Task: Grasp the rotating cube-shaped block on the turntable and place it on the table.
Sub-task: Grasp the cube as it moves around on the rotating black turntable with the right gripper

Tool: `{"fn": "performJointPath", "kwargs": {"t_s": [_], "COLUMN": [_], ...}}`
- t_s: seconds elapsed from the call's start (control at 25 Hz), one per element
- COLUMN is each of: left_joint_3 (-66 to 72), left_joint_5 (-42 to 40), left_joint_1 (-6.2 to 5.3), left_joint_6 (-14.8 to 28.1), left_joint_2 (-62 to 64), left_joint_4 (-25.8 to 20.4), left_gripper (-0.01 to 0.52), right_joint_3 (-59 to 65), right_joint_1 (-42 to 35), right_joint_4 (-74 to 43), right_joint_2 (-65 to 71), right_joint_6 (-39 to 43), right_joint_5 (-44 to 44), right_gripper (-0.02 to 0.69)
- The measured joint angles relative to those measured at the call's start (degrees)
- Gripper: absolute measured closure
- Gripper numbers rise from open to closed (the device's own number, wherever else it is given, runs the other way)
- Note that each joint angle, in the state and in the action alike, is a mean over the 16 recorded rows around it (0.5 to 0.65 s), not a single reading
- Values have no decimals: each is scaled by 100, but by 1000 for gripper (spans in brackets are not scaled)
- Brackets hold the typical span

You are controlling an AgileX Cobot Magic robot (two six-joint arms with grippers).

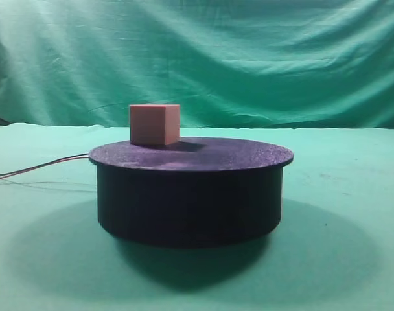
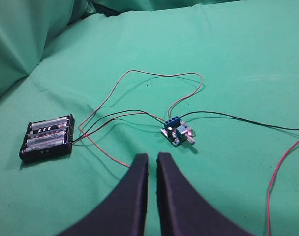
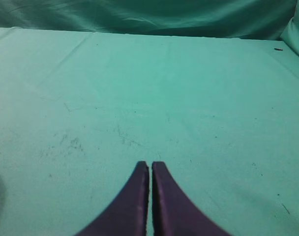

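Observation:
The pink cube-shaped block (image 1: 154, 124) sits on the left part of the dark turntable (image 1: 190, 188), which stands on the green table (image 1: 339, 259). Neither gripper shows in the exterior high view. My left gripper (image 2: 152, 158) is shut and empty, hovering over green cloth near a small circuit board. My right gripper (image 3: 150, 165) is shut and empty over bare green cloth. The block and the turntable do not show in either wrist view.
Thin wires (image 1: 41, 168) run left from the turntable. In the left wrist view a black battery holder (image 2: 47, 137), a blue circuit board (image 2: 177, 132) and red and black wires (image 2: 282, 167) lie on the cloth. A green backdrop (image 1: 197, 58) hangs behind.

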Motion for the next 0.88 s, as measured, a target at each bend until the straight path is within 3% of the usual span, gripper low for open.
{"fn": "performJointPath", "kwargs": {"t_s": [0.32,0.88], "left_joint_3": [0,0], "left_joint_5": [0,0], "left_joint_1": [0,0], "left_joint_6": [0,0], "left_joint_2": [0,0], "left_joint_4": [0,0], "left_gripper": [514,514], "right_joint_3": [-831,-2451], "right_joint_1": [0,487], "right_joint_4": [563,768], "right_joint_2": [577,3217], "right_joint_6": [-280,-1231], "right_joint_5": [35,2436], "right_gripper": [665,665]}}
